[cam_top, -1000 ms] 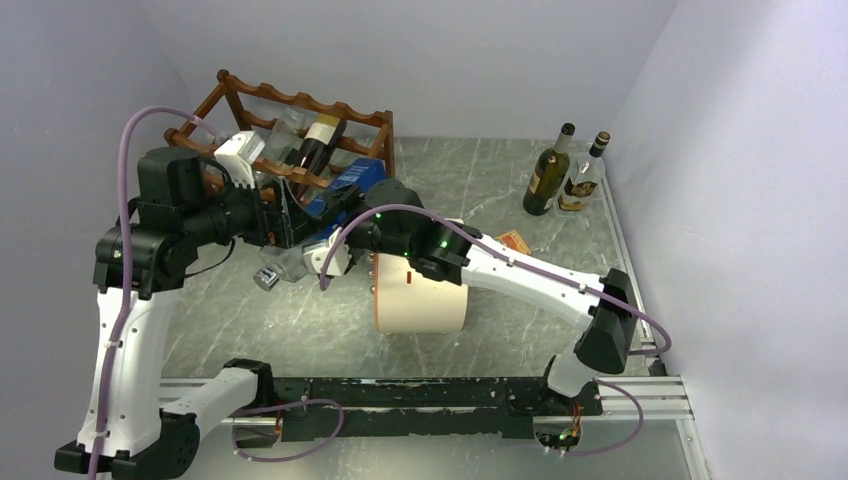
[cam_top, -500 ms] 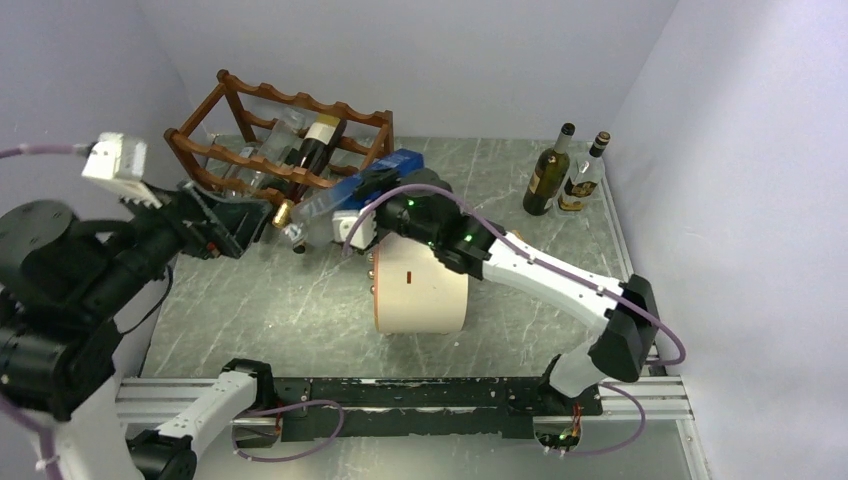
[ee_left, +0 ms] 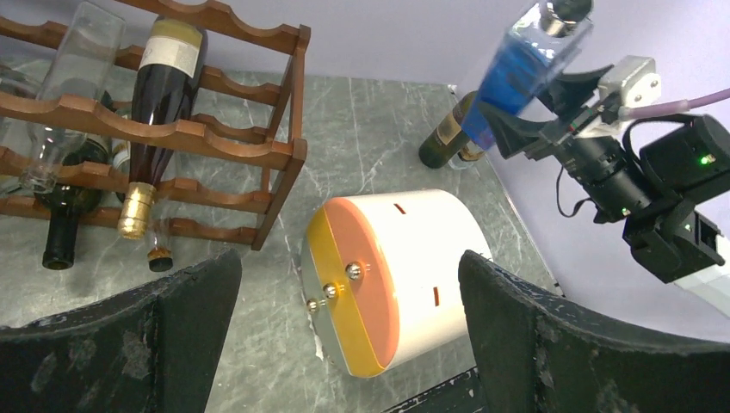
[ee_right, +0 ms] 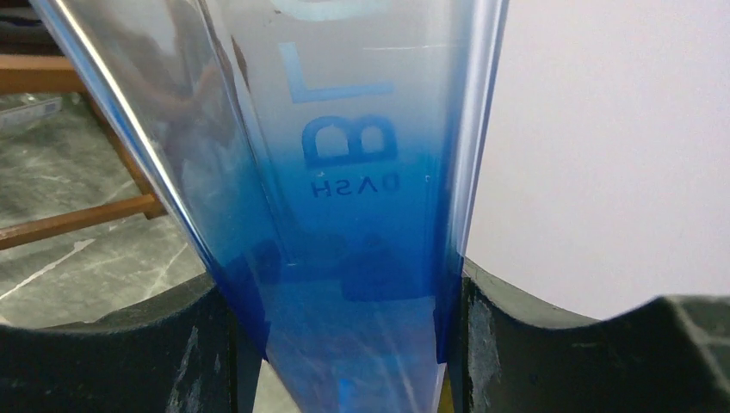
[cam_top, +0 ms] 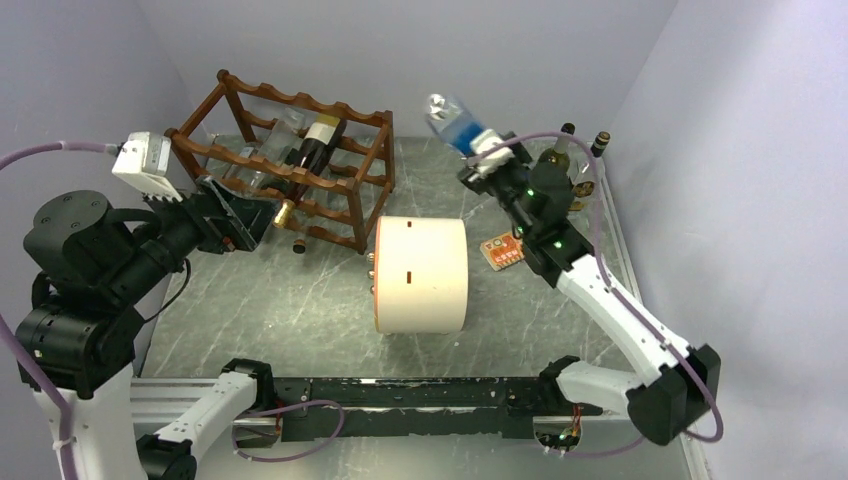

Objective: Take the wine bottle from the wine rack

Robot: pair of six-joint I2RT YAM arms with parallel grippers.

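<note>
Grey marbled table [cam_top: 300, 300] is carrying the wine rack [cam_top: 300, 99] at its rear left, with other bottles [cam_top: 318, 140] lying across its tiers. Right tool [cam_top: 478, 150] is gripping the blue-tinted wine bottle [cam_top: 455, 122] by its body, holding it aloft over the table's rear right, well apart from the rack. Left tool [cam_top: 250, 215] is hovering wide open just beside the rack's front, holding nothing.

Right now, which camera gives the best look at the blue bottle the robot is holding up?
The left wrist view: the blue bottle shows nearly whole, though blurred, clamped in the right gripper. The top view shows it small and blurred; the right wrist view shows only a close-up of its glass between the fingers.
</note>
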